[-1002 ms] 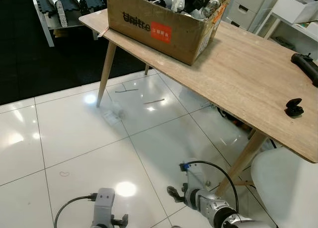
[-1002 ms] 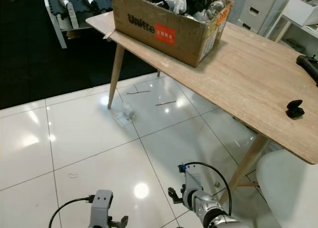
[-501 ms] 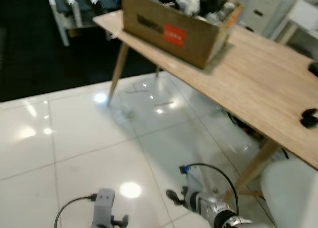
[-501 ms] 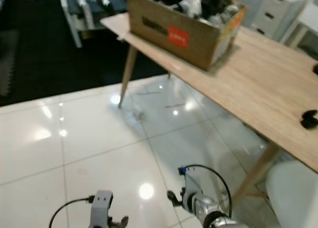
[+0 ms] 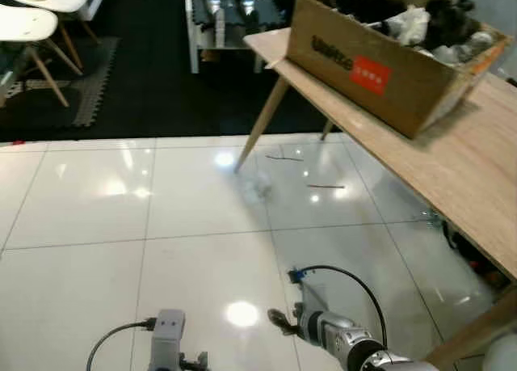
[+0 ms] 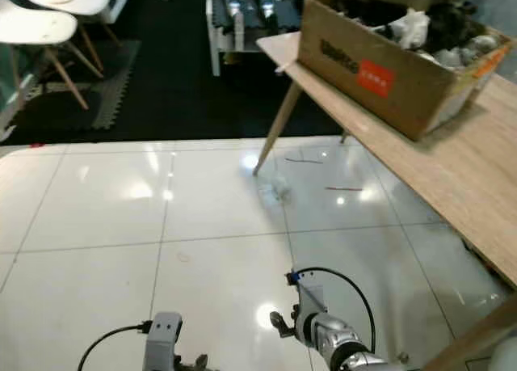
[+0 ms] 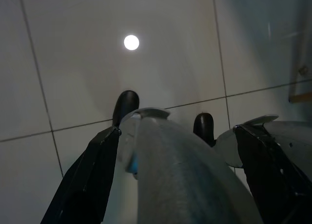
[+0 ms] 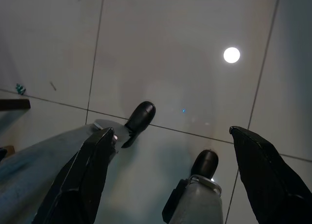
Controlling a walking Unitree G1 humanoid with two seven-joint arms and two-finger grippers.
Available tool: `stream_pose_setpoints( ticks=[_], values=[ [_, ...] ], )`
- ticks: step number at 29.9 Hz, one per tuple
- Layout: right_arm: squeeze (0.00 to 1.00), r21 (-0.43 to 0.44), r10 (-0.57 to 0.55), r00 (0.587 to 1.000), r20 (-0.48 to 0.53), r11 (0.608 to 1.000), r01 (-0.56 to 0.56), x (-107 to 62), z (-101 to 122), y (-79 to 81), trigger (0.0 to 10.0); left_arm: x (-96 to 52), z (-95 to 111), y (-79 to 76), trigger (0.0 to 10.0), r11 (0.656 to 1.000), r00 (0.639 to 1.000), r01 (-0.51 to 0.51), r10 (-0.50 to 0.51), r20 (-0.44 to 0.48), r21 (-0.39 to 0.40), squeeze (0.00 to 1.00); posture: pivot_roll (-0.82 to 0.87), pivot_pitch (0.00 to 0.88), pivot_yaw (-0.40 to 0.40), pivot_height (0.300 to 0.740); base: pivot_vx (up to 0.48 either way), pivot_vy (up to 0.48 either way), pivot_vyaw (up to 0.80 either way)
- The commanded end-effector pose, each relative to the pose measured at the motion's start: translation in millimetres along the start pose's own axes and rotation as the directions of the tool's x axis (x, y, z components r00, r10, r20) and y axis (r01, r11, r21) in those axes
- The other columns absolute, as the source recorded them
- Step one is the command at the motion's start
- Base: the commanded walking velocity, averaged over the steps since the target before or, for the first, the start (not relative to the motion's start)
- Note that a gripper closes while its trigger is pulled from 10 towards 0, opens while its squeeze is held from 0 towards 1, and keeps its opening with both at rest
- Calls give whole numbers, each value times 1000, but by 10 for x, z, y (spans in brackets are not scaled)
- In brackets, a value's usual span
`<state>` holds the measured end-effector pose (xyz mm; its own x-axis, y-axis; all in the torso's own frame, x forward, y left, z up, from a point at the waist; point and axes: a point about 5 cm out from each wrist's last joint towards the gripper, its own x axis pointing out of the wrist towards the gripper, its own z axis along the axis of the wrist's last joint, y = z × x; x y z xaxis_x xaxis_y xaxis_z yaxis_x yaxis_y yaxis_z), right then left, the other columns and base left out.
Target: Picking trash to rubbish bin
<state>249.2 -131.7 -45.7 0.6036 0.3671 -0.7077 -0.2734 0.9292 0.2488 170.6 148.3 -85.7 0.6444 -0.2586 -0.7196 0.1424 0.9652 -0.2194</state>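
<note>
Small crumpled pale scrap of trash [image 5: 258, 185] on glossy white floor tiles, lying just beside the foot of the wooden table's leg [image 5: 260, 131], blurred, details unclear

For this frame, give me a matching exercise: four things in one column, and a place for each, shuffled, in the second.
Things:
1. cardboard box
2. crumpled clear trash
3. white chairs
4. thin stick

Places:
A. on the dark mat, far left
B. on the white tiles by the table leg
C. on the wooden table
D. on the tiles under the table

Pairs: 1-C, 2-B, 3-A, 4-D
</note>
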Motion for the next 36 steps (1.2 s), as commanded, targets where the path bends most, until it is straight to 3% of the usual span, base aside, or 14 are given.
stream_pose_setpoints(
  ticks=[1,9,13,18,25,30,36],
  values=[
    [0,-1,0,1000,7,1000,0,-9,31,-30,10000,-54,-158,38,10000,999,998,-33,31,-52,-43,0,214,123,-95,740,0,0,781],
    [0,-81,1,999,51,997,3,-52,212,-150,10000,-114,-191,187,10000,983,992,-120,116,-40,-136,0,209,117,-106,740,0,0,776],
    [0,-85,2,999,53,996,3,-51,215,-146,10000,-142,-242,214,10000,983,991,-128,121,-59,-133,0,194,122,-105,740,0,0,775],
    [0,-134,39,999,10,990,-37,-14,85,-24,10000,-174,-311,235,10000,979,987,-146,135,-84,-141,0,170,124,-89,740,0,0,775],
    [0,-115,34,999,10,993,-33,-32,32,-53,10000,-176,-344,208,10000,987,988,-119,107,-109,-110,0,144,122,-67,740,0,0,775],
    [0,-89,28,1000,7,996,-27,-31,-29,-37,10000,-156,-316,197,10000,990,989,-104,93,-117,-90,0,140,116,-60,740,0,0,779],
    [0,-154,61,998,-19,986,-64,-6,-49,45,10000,-127,-240,203,10000,992,992,-84,75,-105,-92,0,146,119,-54,740,0,0,779]
  ],
)
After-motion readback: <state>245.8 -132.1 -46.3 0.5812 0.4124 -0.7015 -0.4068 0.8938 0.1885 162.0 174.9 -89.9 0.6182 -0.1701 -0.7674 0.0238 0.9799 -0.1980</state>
